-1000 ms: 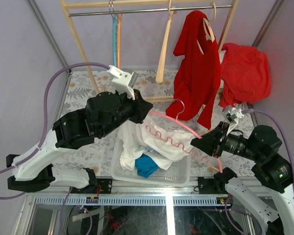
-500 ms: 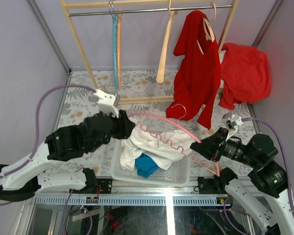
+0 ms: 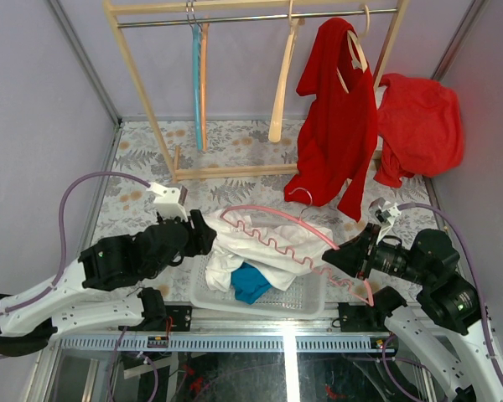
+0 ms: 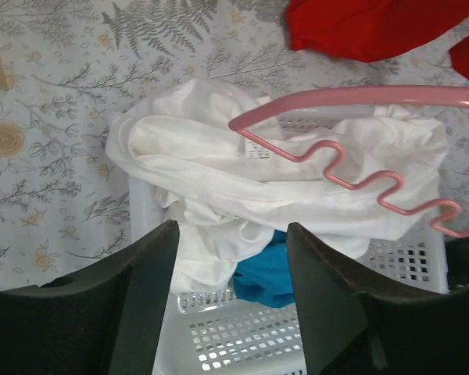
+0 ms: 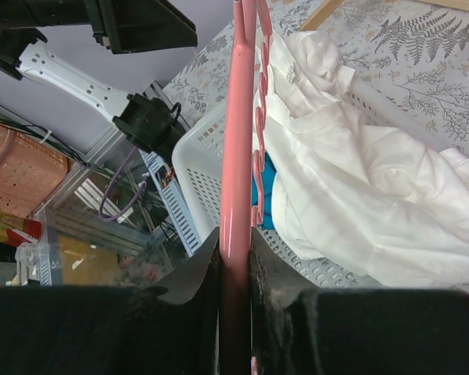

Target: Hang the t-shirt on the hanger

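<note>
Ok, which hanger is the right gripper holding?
The pink hanger with wavy arms, clamped in the right gripper above the basket; the blue hanger and beige hanger hang on the rack.

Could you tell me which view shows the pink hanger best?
The top external view: the hanger shows nearly whole, hook included. The left wrist shows one wavy arm; the right wrist sees it edge-on in the right pincer.

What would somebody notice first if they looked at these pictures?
Most likely the bright red garments hanging at the right end of the wooden rack at the back. Next comes the pink hanger, gripped by the right end effector and held over the white t-shirt, which lies heaped in a white basket at the front.
</note>
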